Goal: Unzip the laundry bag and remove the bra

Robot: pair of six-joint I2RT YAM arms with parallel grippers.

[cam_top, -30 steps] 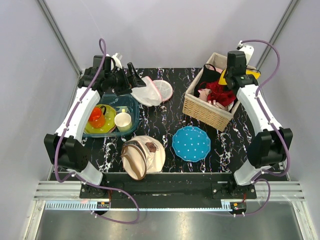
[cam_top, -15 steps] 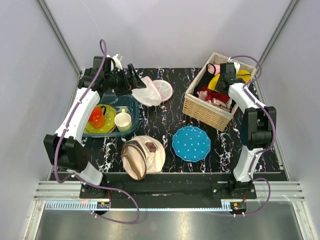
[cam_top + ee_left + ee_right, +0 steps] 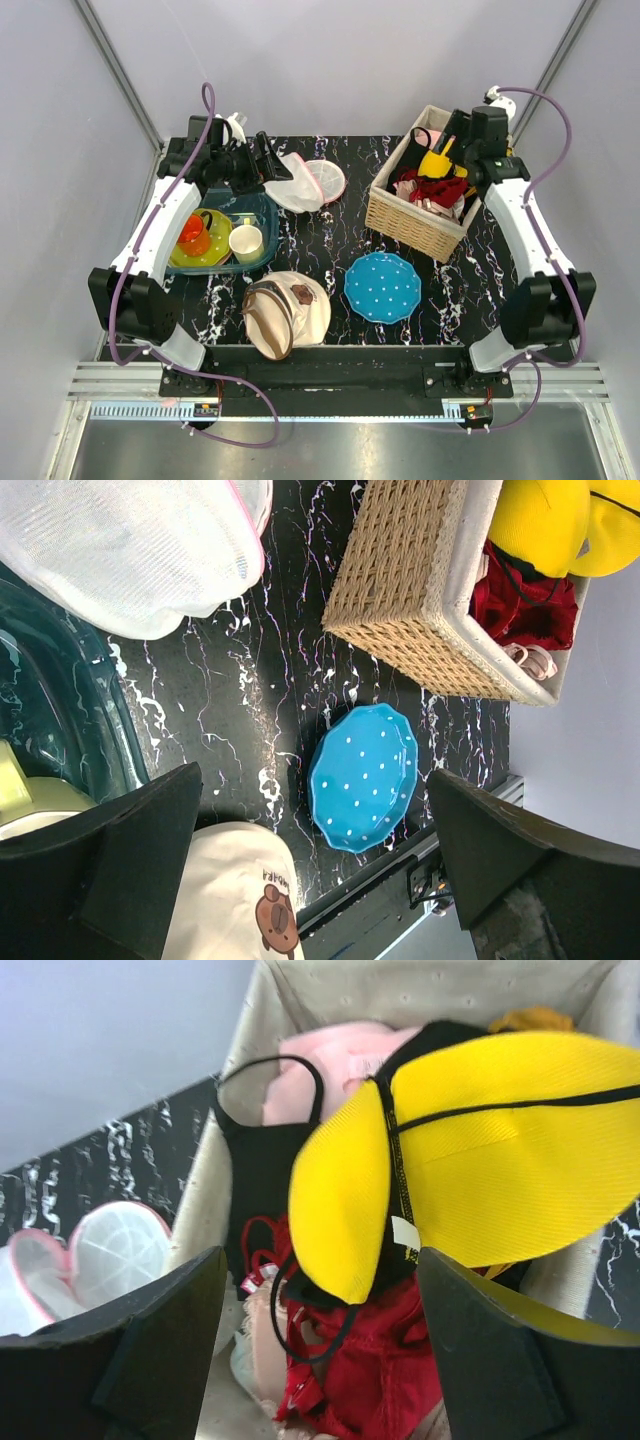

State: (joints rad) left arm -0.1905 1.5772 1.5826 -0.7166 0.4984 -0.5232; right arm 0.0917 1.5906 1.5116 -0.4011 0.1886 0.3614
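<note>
Right gripper [image 3: 320, 1260] just let go: fingers now wide apart over basket [image 3: 405, 225]. Yellow bra [image 3: 480, 1150] lies inside. Laundry bag [image 3: 300, 185] unzipped. Left gripper [image 3: 310, 820] also apart. Job looks done.

Robot lab test cell. Plain grey panel walls [image 3: 330, 60], aluminium extrusion struts [image 3: 115, 70] and base rail [image 3: 340, 385], black marble-print table [image 3: 335, 235]. Left arm [image 3: 160, 225] and right arm [image 3: 525, 225] bolted at its near edge, purple cables [image 3: 120, 300] looped along them.
</note>
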